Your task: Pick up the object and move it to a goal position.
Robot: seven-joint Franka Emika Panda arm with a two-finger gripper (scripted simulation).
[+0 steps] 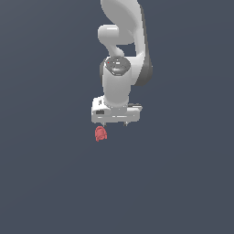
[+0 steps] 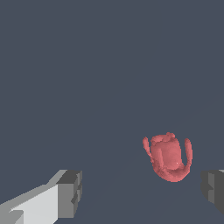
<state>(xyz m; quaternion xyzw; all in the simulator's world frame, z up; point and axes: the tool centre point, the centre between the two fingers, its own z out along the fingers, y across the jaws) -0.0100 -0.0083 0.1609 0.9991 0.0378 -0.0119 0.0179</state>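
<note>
The object is a tiny red lumpy thing with a rounded top, lying on the dark grey floor just below the white gripper, toward the exterior view's left. In the wrist view the object lies ahead of the gripper, closer to one grey fingertip than to the other. The jaws stand wide apart and hold nothing. The gripper points straight down and does not touch the object.
A flat dark grey floor fills both views. The white arm rises above the gripper toward the top of the exterior view. No other objects show.
</note>
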